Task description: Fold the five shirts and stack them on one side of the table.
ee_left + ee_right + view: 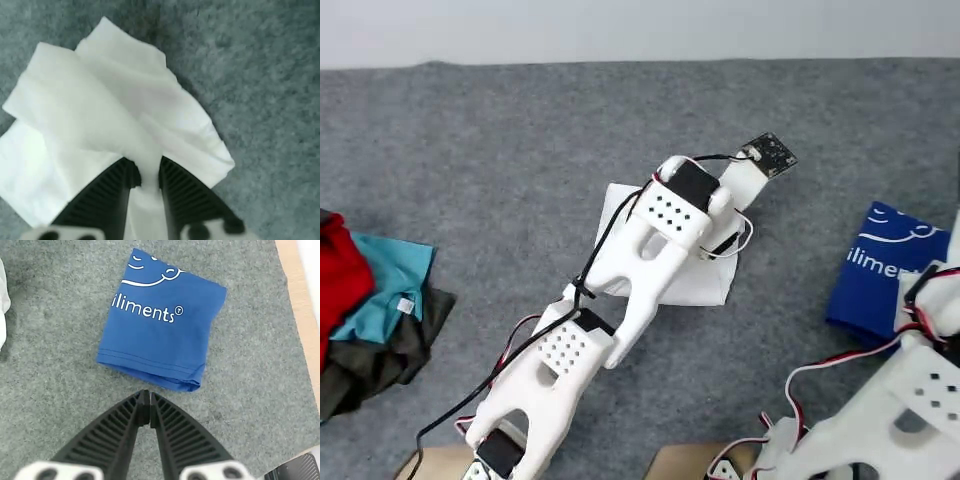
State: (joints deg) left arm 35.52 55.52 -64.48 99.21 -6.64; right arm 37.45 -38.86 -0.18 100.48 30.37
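A white shirt (695, 280) lies partly folded in the middle of the grey table, mostly hidden under the left arm in the high view. My left gripper (147, 175) is shut on a fold of the white shirt (115, 110), the cloth pinched between its black fingers (177, 185). A folded blue shirt (880, 265) with white print lies at the right side. My right gripper (146, 407) hangs shut and empty just short of the blue shirt (160, 340). A pile of unfolded shirts, red (338, 275), teal (385, 285) and dark grey (380, 355), sits at the left edge.
Grey felt (520, 150) covers the table. The right arm's white body (880, 420) stands at the lower right. A wooden table edge (300, 315) runs along one side beyond the blue shirt. Cables trail along the left arm (570, 350).
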